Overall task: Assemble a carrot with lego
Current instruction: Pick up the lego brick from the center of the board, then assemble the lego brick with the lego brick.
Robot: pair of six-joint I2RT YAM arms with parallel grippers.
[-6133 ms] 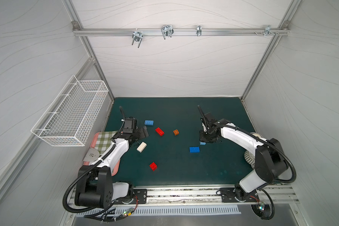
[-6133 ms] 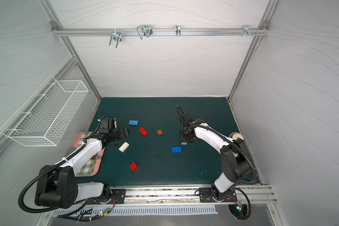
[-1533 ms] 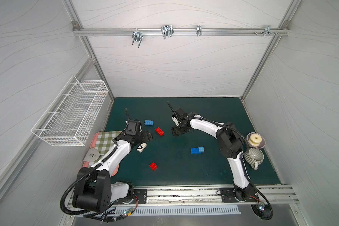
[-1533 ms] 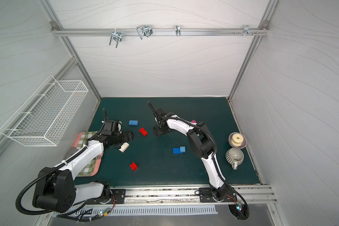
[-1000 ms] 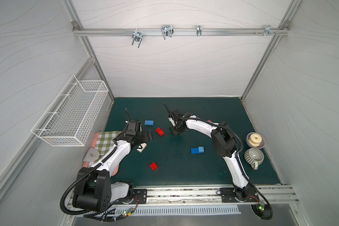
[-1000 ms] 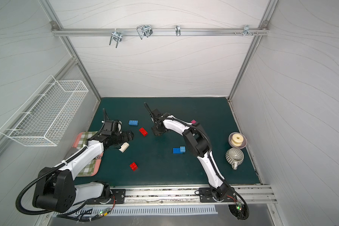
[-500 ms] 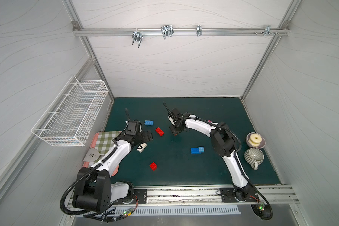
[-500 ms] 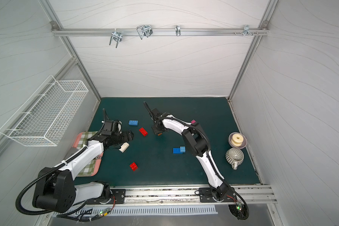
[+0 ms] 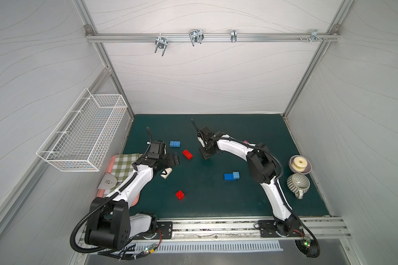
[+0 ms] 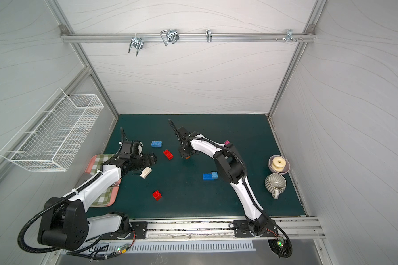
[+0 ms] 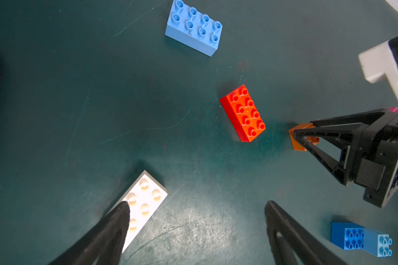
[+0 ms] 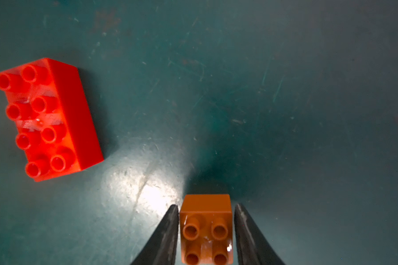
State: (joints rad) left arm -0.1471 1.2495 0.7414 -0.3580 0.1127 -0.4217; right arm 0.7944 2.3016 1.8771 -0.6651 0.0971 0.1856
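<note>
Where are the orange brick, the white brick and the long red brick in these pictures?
orange brick (image 12: 206, 229), right wrist view, on its studded top.
white brick (image 11: 145, 203), left wrist view, on its studded top.
long red brick (image 11: 245, 113), left wrist view, on its studded top.

orange brick (image 12: 206, 227): glossy plast. | red brick (image 12: 48, 119): glossy plast. | mat (image 12: 285, 91): matt, scratched | basket (image 9: 83, 130): wire mtl
</note>
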